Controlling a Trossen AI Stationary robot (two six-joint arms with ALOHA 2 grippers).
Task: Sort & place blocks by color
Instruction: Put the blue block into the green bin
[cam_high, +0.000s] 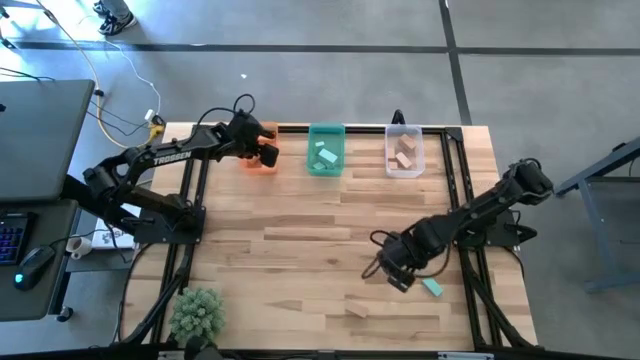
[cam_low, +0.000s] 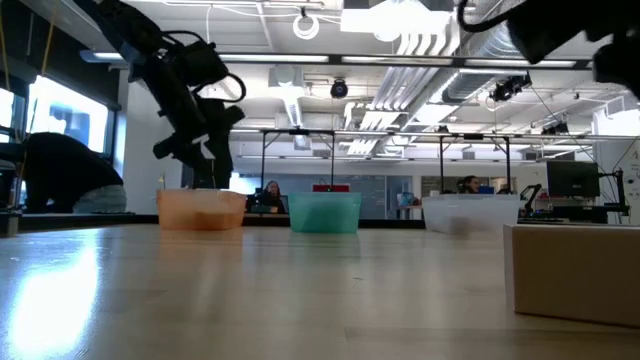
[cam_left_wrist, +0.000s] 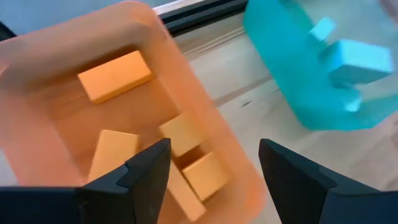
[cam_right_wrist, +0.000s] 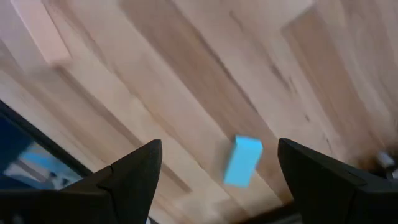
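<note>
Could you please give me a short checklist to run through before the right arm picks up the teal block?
1. Right tool open: ok, fingers spread.
2. Teal block between its fingers: ok, lying free on the table.
3. Green bin unobstructed: ok.
4. Left tool clear of that bin: ok, open and empty over the orange bin.
5. Tan block out of the way: ok, lying apart.
6. Tool height above the block: still well above, needs lowering.

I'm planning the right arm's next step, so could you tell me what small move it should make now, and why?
Probably lower the right gripper onto the teal block: its fingers are open, nothing is between them, and the block lies loose on the table just ahead.
</note>
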